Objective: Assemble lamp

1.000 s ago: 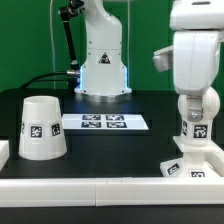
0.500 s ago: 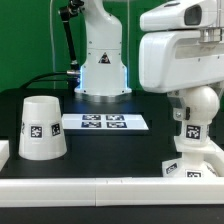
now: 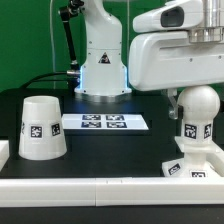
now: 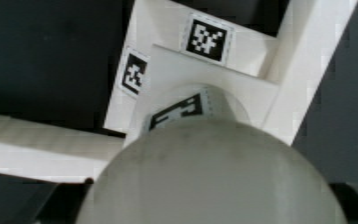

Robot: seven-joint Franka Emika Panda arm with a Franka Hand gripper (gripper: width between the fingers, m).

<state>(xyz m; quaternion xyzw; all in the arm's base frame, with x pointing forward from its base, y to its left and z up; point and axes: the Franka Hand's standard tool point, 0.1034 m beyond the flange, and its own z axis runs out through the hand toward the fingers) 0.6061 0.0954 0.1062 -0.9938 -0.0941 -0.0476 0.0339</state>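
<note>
The round white bulb (image 3: 198, 108) stands upright with its neck on the low tagged base (image 3: 192, 166) at the exterior view's right. My gripper (image 3: 195, 97) hangs from the big white hand right above the bulb. In the wrist view the bulb (image 4: 202, 170) fills the space between my dark fingers (image 4: 48, 205), which lie against its sides, so the gripper (image 4: 202, 208) is shut on it. The base (image 4: 247, 62) shows beyond it. The cone shade (image 3: 41, 127) stands alone at the exterior view's left.
The marker board (image 3: 104, 122) lies flat in the middle of the black table. The arm's white pedestal (image 3: 101, 65) stands at the back. A white rim (image 3: 90, 186) runs along the front edge and shows in the wrist view (image 4: 34, 150).
My hand has swung toward the exterior view's left and looms larger, uncovering more of the bulb's top. The bulb, base and shade stay in place.
</note>
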